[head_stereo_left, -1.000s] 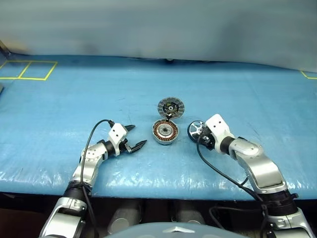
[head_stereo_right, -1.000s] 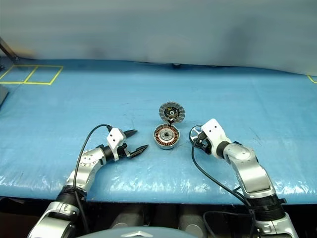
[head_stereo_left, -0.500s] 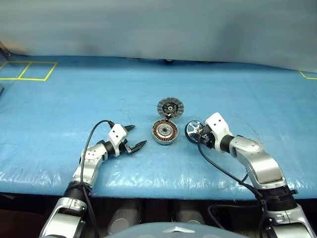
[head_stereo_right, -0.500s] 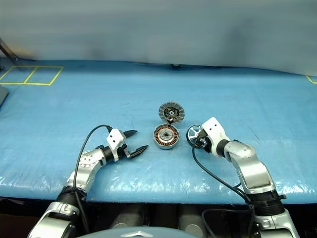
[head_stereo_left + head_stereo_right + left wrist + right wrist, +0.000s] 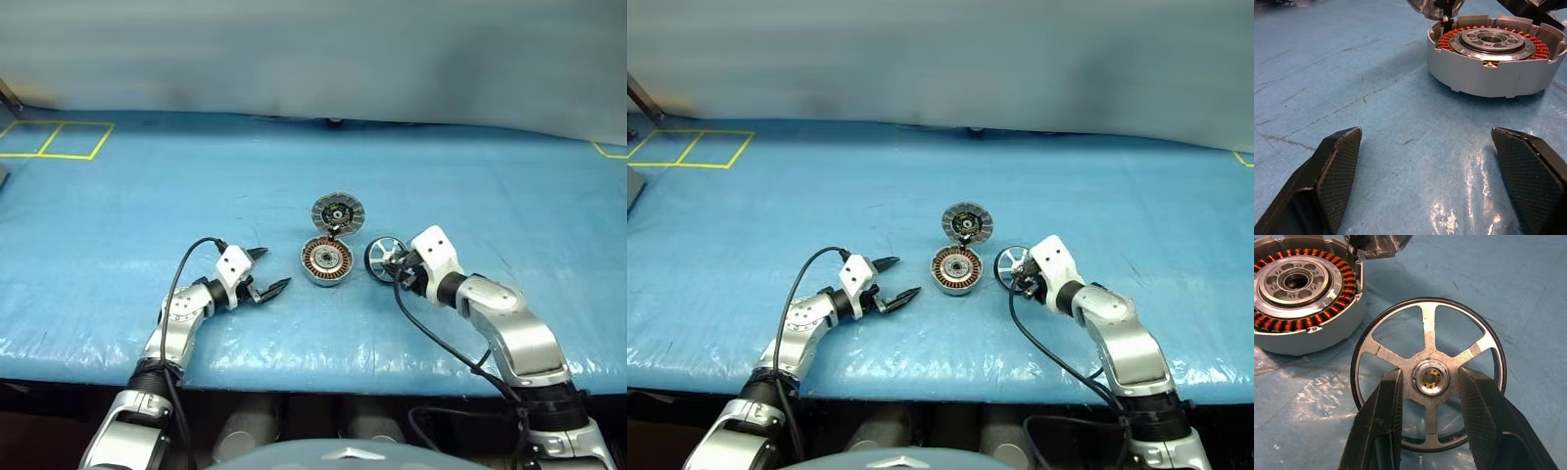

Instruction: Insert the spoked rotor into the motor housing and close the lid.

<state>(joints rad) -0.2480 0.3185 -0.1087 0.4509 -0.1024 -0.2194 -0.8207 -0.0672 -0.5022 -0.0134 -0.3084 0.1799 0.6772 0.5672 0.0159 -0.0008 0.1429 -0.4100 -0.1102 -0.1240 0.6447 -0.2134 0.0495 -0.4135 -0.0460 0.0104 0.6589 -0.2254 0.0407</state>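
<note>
Biggest risk I saw: my right claw [image 5: 1426,396] gripped the spoked rotor [image 5: 1428,374] only by its hub, one finger either side, wheel tipped up on edge. A hub pinch that small could let it pivot or slip on the way over, and it would drop onto the blue bench [image 5: 137,186].

Next: the motor housing [image 5: 326,260] sat just at 9 o'clock of the rotor, open side up, copper windings showing. Coming in tilted, the rim could catch the housing wall and jam or shove the loose housing across the slick cover.

Then the lid [image 5: 337,211]: open at 12 o'clock of the housing, finned face showing. If the rotor wasn't seated flat, closing it would bind.

Smallest: my left claw [image 5: 267,271] hovered wide and empty at 9 o'clock of the housing, near but not touching it, so nothing braced the housing.
</note>
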